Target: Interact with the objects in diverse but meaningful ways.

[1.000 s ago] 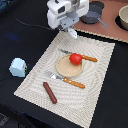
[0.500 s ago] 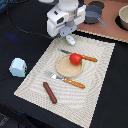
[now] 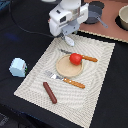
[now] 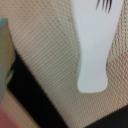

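Note:
My gripper (image 3: 69, 40) hangs over the far edge of the beige placemat (image 3: 100, 95), just beyond the tan plate. It appears part open near the small white bottle-like piece (image 4: 94, 55), which fills the blurred wrist view above the mat weave. The fingertips themselves are not clear. The red tomato (image 3: 75, 58) sits on the plate (image 3: 65, 69). The brown sausage (image 3: 50, 92) lies on the mat's near part. The pale blue-white cup (image 3: 18, 67) stands on the dark table at the exterior view's left. The grey saucepan (image 3: 95, 14) is at the back.
An orange-handled fork (image 3: 70, 81) lies in front of the plate and an orange-handled knife (image 3: 84, 57) behind it. A cream bowl (image 3: 123, 18) stands on the brown board at the back right. A blurred teal edge (image 4: 4, 50) shows in the wrist view.
The gripper has come down a little over the far edge of the mat. The tomato, sausage, cup and cutlery have not moved.

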